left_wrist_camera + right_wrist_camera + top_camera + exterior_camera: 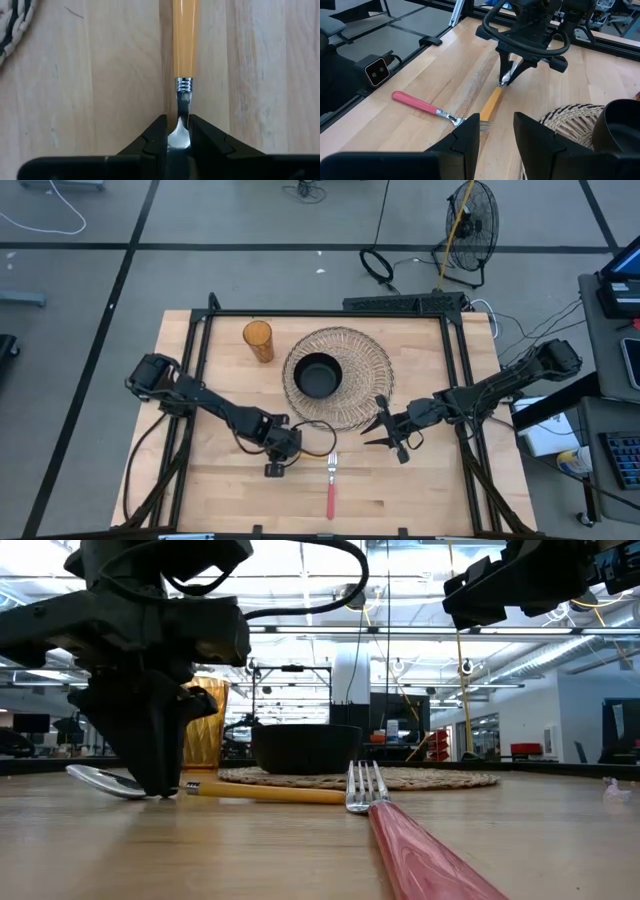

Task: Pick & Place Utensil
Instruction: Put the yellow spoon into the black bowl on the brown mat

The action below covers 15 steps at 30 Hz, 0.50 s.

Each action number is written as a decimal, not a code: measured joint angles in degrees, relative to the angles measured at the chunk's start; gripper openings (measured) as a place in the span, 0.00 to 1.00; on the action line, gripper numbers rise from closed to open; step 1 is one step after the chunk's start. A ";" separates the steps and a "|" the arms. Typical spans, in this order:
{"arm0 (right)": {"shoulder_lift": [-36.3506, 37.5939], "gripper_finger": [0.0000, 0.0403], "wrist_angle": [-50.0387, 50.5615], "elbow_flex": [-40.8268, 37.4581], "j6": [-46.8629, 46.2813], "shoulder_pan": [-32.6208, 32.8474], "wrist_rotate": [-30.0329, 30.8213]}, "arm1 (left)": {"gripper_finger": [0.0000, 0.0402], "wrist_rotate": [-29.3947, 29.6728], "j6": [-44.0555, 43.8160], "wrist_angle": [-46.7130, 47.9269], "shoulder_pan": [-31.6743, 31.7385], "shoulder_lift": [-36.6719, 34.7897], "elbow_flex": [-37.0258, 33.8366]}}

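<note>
The wooden worktop (420, 480) carries a round woven mat (338, 377) toward its far side, with a black bowl (318, 375) sitting on the mat and an amber tumbler (259, 340) standing upright just beside the mat's left edge. The left gripper (285, 450) is down at the worktop in front of the mat, its jaws set narrowly on either side of the metal neck of a yellow-handled spoon (185, 45); the spoon lies flat on the wood, bowl end at the gripper, handle reaching toward the fork, and whether the jaws actually pinch it I cannot tell. The right gripper (385, 432) hangs above the worktop near the mat's right front edge, jaws parted and holding nothing. A red-handled fork (331, 485) lies near the front edge, its tines close to the spoon handle's tip.
</note>
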<state>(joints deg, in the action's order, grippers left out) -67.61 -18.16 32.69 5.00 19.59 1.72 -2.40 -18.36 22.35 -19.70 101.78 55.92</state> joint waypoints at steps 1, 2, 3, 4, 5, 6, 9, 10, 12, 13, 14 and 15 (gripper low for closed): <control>0.00 0.29 0.01 0.00 -0.02 0.00 0.00 | 0.21 0.03 0.51 -0.42 0.22 0.00 0.00; 0.00 0.29 -0.01 0.00 -0.03 0.00 0.00 | 0.21 0.11 1.01 -1.06 0.48 0.00 0.00; 0.00 0.29 -0.01 0.00 -0.03 0.00 0.00 | 0.22 0.14 1.46 -1.53 0.65 0.00 0.00; 0.00 0.29 0.01 0.00 -0.03 0.00 0.00 | 0.22 0.28 1.87 -1.82 0.85 0.00 0.00; 0.00 0.29 0.00 0.00 0.00 0.00 0.00 | 0.23 0.31 2.22 -2.12 1.04 0.00 0.00; 0.00 0.29 0.00 0.00 0.01 0.00 0.00 | 0.25 -0.18 2.60 -2.45 1.20 0.00 0.00; 0.00 0.29 0.00 0.00 0.11 -0.02 0.00 | 0.34 -1.93 2.91 -2.90 1.74 -0.04 0.10; 0.00 0.29 0.00 0.00 0.14 -0.02 0.00 | 0.38 -2.15 2.88 -2.72 1.91 -0.04 0.25; 0.00 0.29 0.00 0.00 0.20 -0.03 0.00 | 0.46 -2.09 2.62 -2.71 2.20 -0.04 0.74; 0.00 0.29 0.01 0.00 0.25 -0.09 0.00 | 0.50 -2.07 2.64 -2.73 2.37 -0.07 1.08; 0.00 0.29 0.01 0.00 0.26 -0.09 0.00 | 0.53 -1.86 2.80 -2.73 2.45 -0.07 1.48; 0.00 0.29 -0.01 0.00 0.30 -0.09 0.00 | 0.57 -1.22 2.85 -2.82 2.49 -0.07 1.84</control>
<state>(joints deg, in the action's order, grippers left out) -67.61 -18.17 32.69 5.30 19.51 1.72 -3.62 -15.51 19.53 -17.21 101.71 57.76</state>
